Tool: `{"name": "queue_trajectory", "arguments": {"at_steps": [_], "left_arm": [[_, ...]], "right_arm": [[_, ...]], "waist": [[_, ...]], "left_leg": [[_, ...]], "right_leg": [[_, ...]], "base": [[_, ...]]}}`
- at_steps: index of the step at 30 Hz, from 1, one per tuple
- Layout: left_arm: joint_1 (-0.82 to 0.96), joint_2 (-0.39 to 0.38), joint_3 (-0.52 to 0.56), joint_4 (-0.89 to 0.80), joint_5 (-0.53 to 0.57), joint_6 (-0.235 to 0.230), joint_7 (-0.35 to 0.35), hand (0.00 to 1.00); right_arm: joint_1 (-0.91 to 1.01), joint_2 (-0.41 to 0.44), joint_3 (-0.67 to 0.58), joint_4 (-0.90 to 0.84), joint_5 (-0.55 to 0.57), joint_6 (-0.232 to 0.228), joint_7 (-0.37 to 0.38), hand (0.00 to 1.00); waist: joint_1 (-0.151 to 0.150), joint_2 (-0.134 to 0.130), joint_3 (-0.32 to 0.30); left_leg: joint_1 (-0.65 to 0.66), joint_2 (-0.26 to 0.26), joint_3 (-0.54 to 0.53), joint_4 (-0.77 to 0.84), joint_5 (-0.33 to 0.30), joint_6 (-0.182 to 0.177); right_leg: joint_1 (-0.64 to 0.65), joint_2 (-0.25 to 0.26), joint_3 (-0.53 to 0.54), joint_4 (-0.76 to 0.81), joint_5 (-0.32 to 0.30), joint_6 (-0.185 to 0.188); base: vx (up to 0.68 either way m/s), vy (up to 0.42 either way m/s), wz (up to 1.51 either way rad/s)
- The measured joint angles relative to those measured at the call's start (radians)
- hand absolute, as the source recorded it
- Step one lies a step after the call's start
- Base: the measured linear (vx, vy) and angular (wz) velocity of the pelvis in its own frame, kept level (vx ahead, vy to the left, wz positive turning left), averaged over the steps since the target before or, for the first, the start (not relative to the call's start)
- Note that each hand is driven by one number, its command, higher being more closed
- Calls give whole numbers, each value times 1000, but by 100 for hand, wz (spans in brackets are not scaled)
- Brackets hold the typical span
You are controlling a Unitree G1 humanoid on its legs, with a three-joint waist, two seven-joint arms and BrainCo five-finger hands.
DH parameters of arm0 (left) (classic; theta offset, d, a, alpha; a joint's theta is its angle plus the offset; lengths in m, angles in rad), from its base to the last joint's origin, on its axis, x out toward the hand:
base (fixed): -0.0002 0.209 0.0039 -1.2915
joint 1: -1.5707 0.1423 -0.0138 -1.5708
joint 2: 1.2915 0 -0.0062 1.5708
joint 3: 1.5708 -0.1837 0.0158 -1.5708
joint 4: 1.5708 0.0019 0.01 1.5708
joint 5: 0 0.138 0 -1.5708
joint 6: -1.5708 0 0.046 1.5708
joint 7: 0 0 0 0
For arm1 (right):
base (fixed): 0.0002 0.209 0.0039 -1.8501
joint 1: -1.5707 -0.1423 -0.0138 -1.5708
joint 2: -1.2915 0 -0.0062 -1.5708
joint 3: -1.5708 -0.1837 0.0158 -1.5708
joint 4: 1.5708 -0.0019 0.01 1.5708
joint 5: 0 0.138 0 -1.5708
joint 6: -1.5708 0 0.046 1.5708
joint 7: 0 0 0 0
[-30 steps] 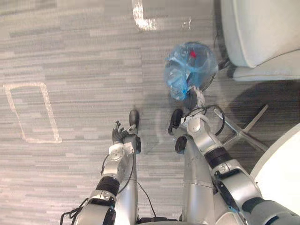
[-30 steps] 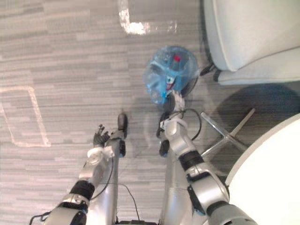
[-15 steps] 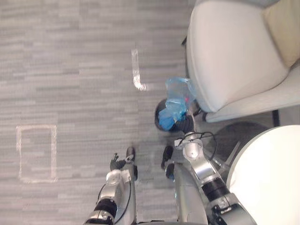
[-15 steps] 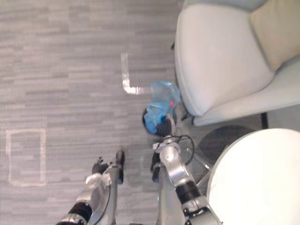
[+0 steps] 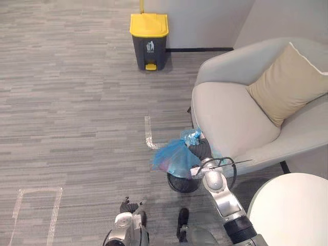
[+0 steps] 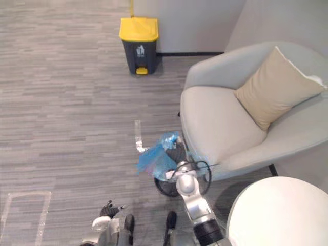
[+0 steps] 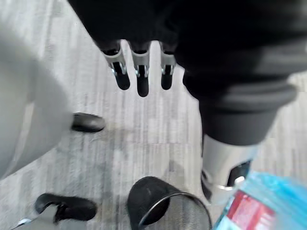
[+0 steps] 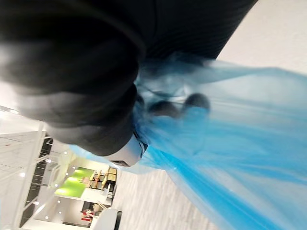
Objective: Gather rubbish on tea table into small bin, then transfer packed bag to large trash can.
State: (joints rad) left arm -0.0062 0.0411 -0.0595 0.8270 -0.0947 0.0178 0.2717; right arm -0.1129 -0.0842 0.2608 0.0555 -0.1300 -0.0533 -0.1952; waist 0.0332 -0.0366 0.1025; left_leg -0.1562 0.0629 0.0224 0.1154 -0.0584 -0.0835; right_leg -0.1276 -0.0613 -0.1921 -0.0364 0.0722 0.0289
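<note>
At right hand [image 5: 200,150]: fingers clenched round the bunched neck of the blue bag [image 5: 173,159]. The bag hangs beside the hand, over the small bin [image 5: 182,184] just below. Armchair [image 5: 241,118] is right next to the hand. Left hand [image 7: 138,67] is low, fingers straight, holding nothing. Large trash can [image 5: 149,41] is well ahead, by the wall.

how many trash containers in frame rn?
2. The large trash can with a yellow lid stands by the far wall. The small black bin sits on the floor beside the armchair, under the blue bag gripped by the right hand. None looks hidden.
</note>
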Motion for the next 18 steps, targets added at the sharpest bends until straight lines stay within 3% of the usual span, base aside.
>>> {"name": "queue_trajectory", "arguments": {"at_steps": [4,6,11,18], "left_arm": [[30,49,-61,-217,16,-4,-1,0],[63,77,-80,-374,16,-13,-3,0],[102,133,-86,-580,17,-20,-31,0],[106,243,-91,-697,37,-50,-63,0]], "right_arm": [[-7,-25,-2,0,68,-13,47,100],[-10,-74,1,-1,96,-17,73,100],[-32,-161,23,-16,132,-18,112,100],[-37,-244,51,-82,194,-20,163,100]], "waist": [[0,5,-25],[1,8,-47],[-6,12,-53],[-23,23,-66]], "left_leg": [[11,-11,1,-9,5,8],[22,-13,8,-12,5,9],[54,-17,23,-37,9,16],[71,-11,32,-52,17,15]], "right_leg": [[23,-2,9,-42,27,2],[27,-2,22,-41,31,2],[27,-2,62,-41,42,-2],[28,6,85,-44,52,-7]], "base": [[-14,11,-4],[-47,22,-12],[-63,12,-22],[-25,-17,-11]]}}
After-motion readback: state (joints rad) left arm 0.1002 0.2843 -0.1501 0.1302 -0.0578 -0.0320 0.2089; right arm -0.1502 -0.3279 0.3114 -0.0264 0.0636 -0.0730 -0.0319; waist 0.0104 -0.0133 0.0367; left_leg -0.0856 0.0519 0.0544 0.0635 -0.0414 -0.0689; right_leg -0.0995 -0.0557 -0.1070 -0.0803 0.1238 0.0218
